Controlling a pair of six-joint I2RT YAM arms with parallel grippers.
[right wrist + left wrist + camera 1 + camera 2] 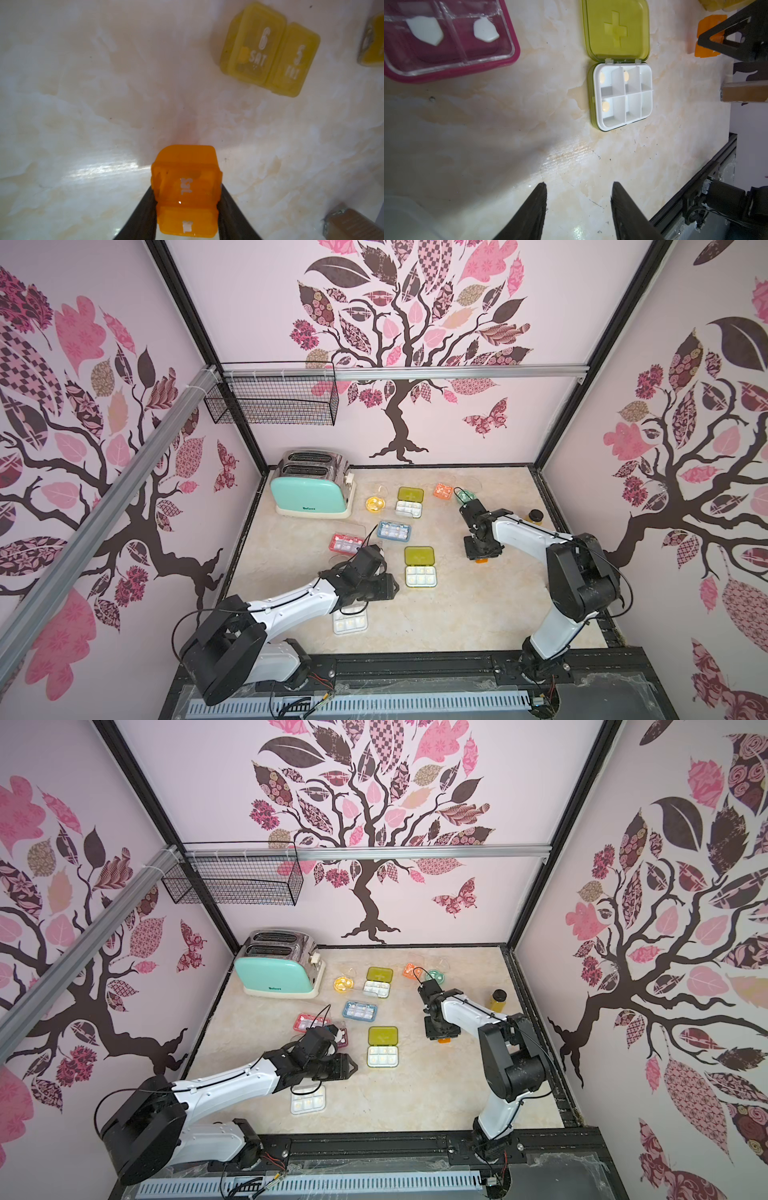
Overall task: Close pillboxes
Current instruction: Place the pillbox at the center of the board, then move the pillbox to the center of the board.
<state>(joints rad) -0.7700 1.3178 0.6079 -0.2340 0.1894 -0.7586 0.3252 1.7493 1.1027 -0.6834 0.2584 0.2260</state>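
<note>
Because the right gripper (187, 195) pinches the small translucent orange plastic pillbox (185, 162) by its smooth rounded sides, low over the glossy marbled table (83, 104), it could slip or twist free. The left gripper (579, 184) hangs spread, empty, near the square yellow-green pillbox (620, 97), whose cross-embossed lid (616, 31) lies open; a glancing push might skate it.
</note>
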